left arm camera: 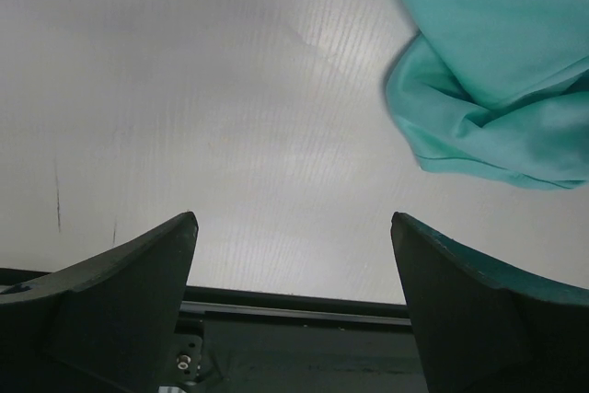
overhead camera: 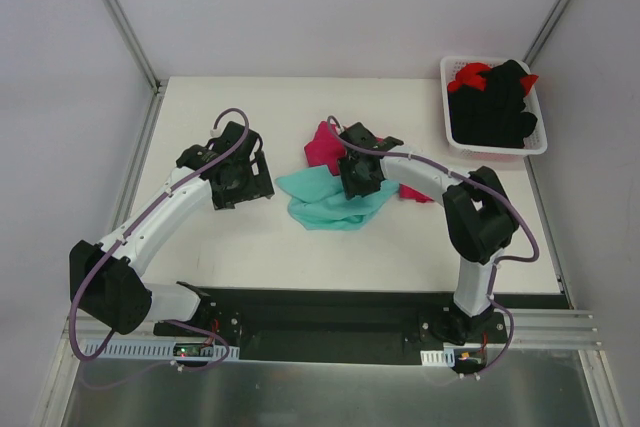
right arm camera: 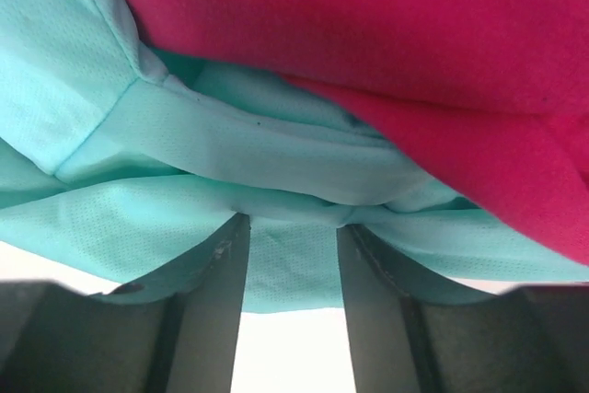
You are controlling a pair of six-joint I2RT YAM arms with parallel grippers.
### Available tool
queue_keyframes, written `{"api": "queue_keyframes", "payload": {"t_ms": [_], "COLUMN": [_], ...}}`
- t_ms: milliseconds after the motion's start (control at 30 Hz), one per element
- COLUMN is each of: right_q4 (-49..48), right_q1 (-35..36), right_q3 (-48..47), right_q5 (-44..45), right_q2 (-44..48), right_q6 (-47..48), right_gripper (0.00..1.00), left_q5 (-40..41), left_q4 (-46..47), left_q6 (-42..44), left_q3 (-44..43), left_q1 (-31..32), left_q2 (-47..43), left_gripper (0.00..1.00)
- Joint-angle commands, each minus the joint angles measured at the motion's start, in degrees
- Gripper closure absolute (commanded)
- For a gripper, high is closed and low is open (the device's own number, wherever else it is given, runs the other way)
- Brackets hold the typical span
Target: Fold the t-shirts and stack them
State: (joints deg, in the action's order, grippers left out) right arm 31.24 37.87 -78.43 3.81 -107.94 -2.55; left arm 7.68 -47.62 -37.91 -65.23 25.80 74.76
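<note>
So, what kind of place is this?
Probably a robot lab cell, not a home: arms bolted at a white table, plain walls with metal posts, a basket of shirts.

My grippers: two, left gripper (left arm camera: 293,227), right gripper (right arm camera: 293,227)
Shirts on my table (overhead camera: 200,247): two, teal shirt (overhead camera: 325,199), pink shirt (overhead camera: 322,150)
Basket (overhead camera: 445,92): one

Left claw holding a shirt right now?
No, the left claw stands open over the table, with the teal shirt off to one side.
</note>
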Motion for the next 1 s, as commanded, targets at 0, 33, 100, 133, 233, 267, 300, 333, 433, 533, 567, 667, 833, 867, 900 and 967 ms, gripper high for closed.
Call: {"api": "queue_keyframes", "payload": {"t_ms": [0,33,100,133,233,267,300,333,433,533,567,667,833,867,900,967], "right_q4": [-1.0,-1.0,-1.2,-0.9,-0.5,-0.2,0.6,1.3,4.8,4.6,4.5,5.4,5.5,5.1,4.4,3.7], "right_q1": [-0.1,-0.1,-0.1,-0.1,-0.1,0.0,0.0,0.0,0.3,1.9,2.8,4.2,6.0,6.7,7.0,7.5], "right_q3": [-2.8,-2.7,-2.5,-2.5,-2.6,-2.6,-3.2,-3.7,-5.6,-3.6,-3.3,-3.2,-0.8,-0.1,1.4,3.0], "right_q5": [-0.7,-0.6,-0.5,-0.5,-1.0,-0.8,-0.6,-0.5,-1.4,-1.4,-1.3,-0.7,-0.2,0.4,0.6,0.8], "right_q2": [0.2,0.0,-0.5,-0.7,0.0,0.4,1.5,1.9,3.7,7.0,7.6,8.4,8.4,8.4,8.4,8.1], "right_q6": [0.0,0.0,0.0,0.0,-0.4,-0.4,-0.2,0.1,0.2,-0.5,-0.8,-1.3,-2.6,-3.2,-3.3,-4.2], "right_gripper": [0.58,0.62,0.80,0.87,0.99,0.99,0.99,0.99,0.98,0.85,0.73,0.59,0.38,0.34,0.34,0.32], "left_q5": [-0.2,-0.2,-0.2,-0.3,-0.5,-0.6,-0.7,-0.7,-0.8,-0.4,-0.2,-0.2,-0.2,-0.1,-0.1,-0.4], "left_q4": [-1.9,-1.8,-1.8,-1.9,-1.9,-1.9,-1.8,-1.9,-1.9,-1.8,-1.8,-1.8,-1.9,-1.8,-1.8,-1.8], "left_q6": [1.0,0.9,0.9,0.9,0.9,0.8,0.7,0.7,0.5,0.3,0.3,0.3,0.3,0.3,0.3,0.2], "left_q3": [-2.0,-1.9,-1.8,-1.8,-2.0,-2.1,-2.1,-2.1,-2.0,-1.7,-1.6,-1.5,-1.3,-1.3,-1.3,-1.3], "left_q1": [-0.1,-0.1,-0.1,-0.1,-0.1,-0.1,-0.1,-0.1,-0.1,-0.1,-0.1,-0.1,-0.1,-0.1,-0.1,-0.1], "left_q2": [-0.7,-0.9,-1.0,-0.9,-1.1,-1.1,-1.1,-1.2,-1.4,-1.5,-1.5,-1.5,-1.5,-1.6,-1.5,-1.5], "left_gripper": [0.13,0.13,0.13,0.13,0.13,0.14,0.13,0.13,0.13,0.13,0.13,0.13,0.13,0.13,0.13,0.13]}}
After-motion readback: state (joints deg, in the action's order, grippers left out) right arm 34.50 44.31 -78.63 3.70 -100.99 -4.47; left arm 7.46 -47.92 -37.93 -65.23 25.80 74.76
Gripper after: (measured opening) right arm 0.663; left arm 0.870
